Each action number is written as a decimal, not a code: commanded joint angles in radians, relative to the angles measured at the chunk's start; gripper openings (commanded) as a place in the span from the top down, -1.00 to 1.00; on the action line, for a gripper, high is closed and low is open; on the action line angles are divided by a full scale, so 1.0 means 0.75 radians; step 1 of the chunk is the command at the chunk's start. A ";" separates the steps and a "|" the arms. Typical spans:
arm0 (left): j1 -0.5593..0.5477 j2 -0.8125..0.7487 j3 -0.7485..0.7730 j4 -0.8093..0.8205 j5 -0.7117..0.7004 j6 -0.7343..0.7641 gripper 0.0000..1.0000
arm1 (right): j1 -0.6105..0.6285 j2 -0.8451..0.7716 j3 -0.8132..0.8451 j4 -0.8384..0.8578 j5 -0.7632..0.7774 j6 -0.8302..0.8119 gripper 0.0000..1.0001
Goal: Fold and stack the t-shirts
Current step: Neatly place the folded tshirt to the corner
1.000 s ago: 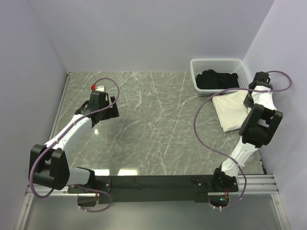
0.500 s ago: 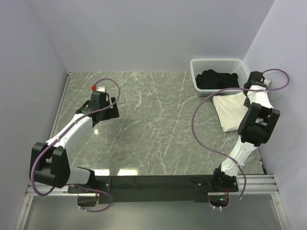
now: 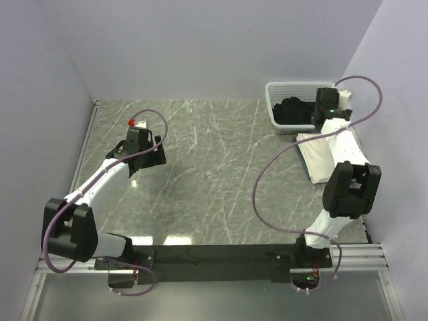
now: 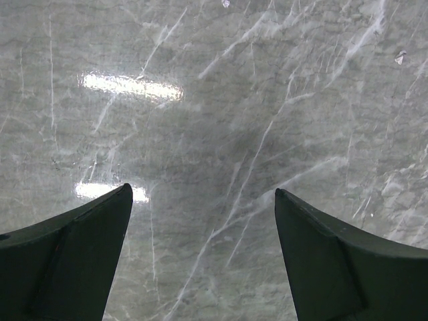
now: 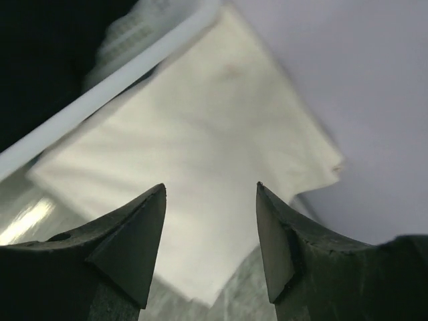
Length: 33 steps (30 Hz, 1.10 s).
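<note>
— Lavender walls (image 3: 200,47) on three sides, grey marbled bench (image 3: 221,167) beneath. Overhead view first: where do the t-shirts lie?

— Black t-shirt (image 3: 297,110) is heaped inside the white lattice basket (image 3: 301,85) at the far right corner. Cream-white t-shirt (image 3: 314,157) lies folded flat on the bench, just on the near side of that basket. Its right part is hidden behind the right arm.

— And the arms?

— Left fingers (image 3: 148,154) hover over bare bench on the left side, well apart from both shirts. From above I cannot tell their spread. Right fingers (image 3: 325,105) sit above the basket's right end, by its near rim. Their spread is likewise unreadable from this height.

— Left wrist view?

— Marbled bench (image 4: 221,100) only, with two bright light reflections on it. Both dark fingers stand wide apart at the lower corners. Nothing is between them and nothing is touched.

— Right wrist view?

— Blurred. Cream-white t-shirt (image 5: 200,154) fills the middle, one corner reaching toward the lavender wall (image 5: 348,73). Basket rim (image 5: 100,100) runs as a white bar across the upper left. Beyond it the picture is black, too dark to make out as cloth. Right fingers stand moderately parted above the cream-white t-shirt, gripping nothing.
</note>
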 commanded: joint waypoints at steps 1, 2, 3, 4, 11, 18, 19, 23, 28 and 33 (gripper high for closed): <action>0.005 -0.037 0.024 0.012 0.020 0.016 -0.85 | 0.167 -0.070 -0.113 -0.025 -0.206 0.040 -0.30; 0.003 -0.041 0.024 0.014 0.020 0.016 -0.84 | 0.210 -0.068 -0.158 -0.023 -0.214 0.044 -0.33; 0.003 -0.043 0.024 0.016 0.024 0.014 -0.85 | 0.224 -0.060 -0.177 -0.025 -0.228 0.046 -0.34; 0.003 -0.048 0.022 0.016 0.026 0.016 -0.84 | 0.236 -0.038 -0.187 -0.029 -0.242 0.048 -0.34; 0.003 -0.078 0.016 0.024 0.038 0.014 -0.84 | 0.326 0.124 -0.236 -0.041 -0.065 -0.027 -0.36; 0.003 -0.093 0.008 0.029 0.048 0.012 -0.83 | 0.376 0.249 -0.263 0.000 0.211 -0.082 -0.36; 0.003 -0.093 0.008 0.029 0.048 0.014 -0.83 | 0.378 0.271 -0.263 0.000 0.228 -0.089 -0.36; 0.003 -0.093 0.008 0.029 0.044 0.012 -0.83 | 0.384 0.318 -0.303 0.022 0.334 -0.115 -0.36; 0.003 -0.088 0.006 0.031 0.044 0.014 -0.82 | 0.390 0.357 -0.345 0.073 0.340 -0.166 -0.36; 0.003 -0.090 0.008 0.031 0.046 0.012 -0.82 | 0.392 0.402 -0.349 0.083 0.350 -0.173 -0.25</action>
